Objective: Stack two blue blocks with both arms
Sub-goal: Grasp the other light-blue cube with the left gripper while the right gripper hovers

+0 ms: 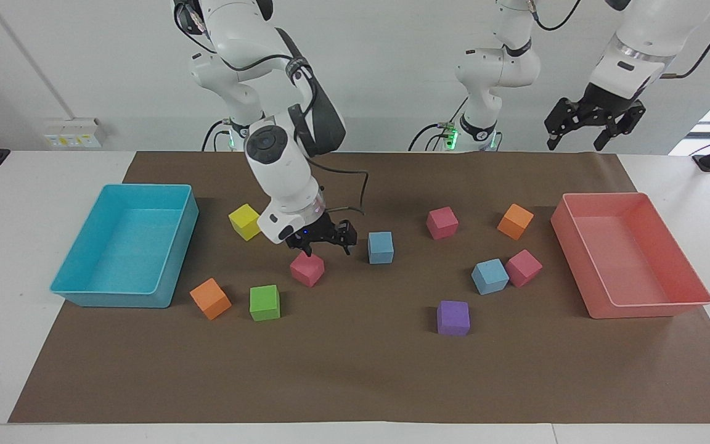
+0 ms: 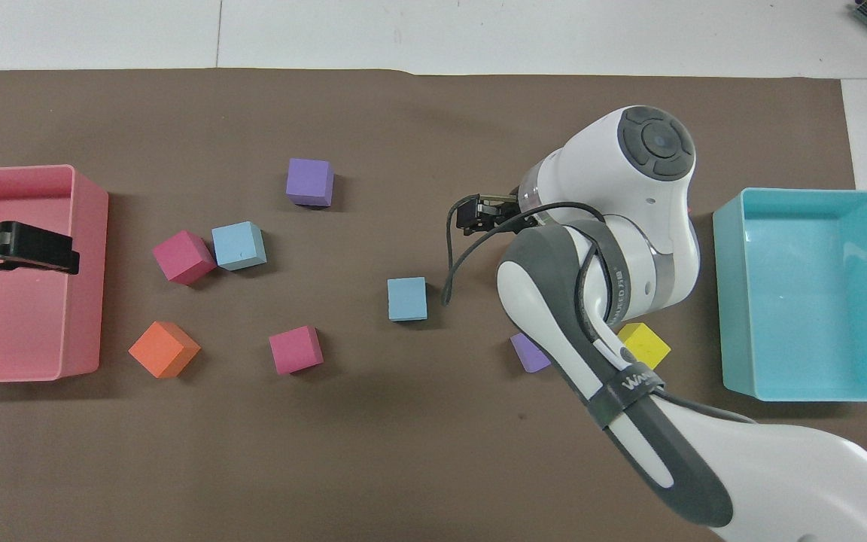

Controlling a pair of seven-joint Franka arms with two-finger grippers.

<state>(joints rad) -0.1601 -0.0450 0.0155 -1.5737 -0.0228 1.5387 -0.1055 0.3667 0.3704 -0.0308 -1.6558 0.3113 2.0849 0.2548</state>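
Right gripper [image 1: 321, 242]: spread, empty, above pink cube [image 1: 307, 268].
Left gripper [image 1: 592, 123]: spread, empty, raised over pink tray [image 1: 688, 259].
Blue blocks [image 1: 380, 247] [image 1: 489, 276]: apart on bench.

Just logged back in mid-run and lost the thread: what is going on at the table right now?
Nothing is stacked yet. Both blue blocks sit apart on the brown mat: one near the middle, the other beside a pink cube toward the left arm's end. The right gripper is open and empty, low over the mat between the middle blue block and another pink cube. The left gripper hangs open, high above the pink tray, holding nothing.
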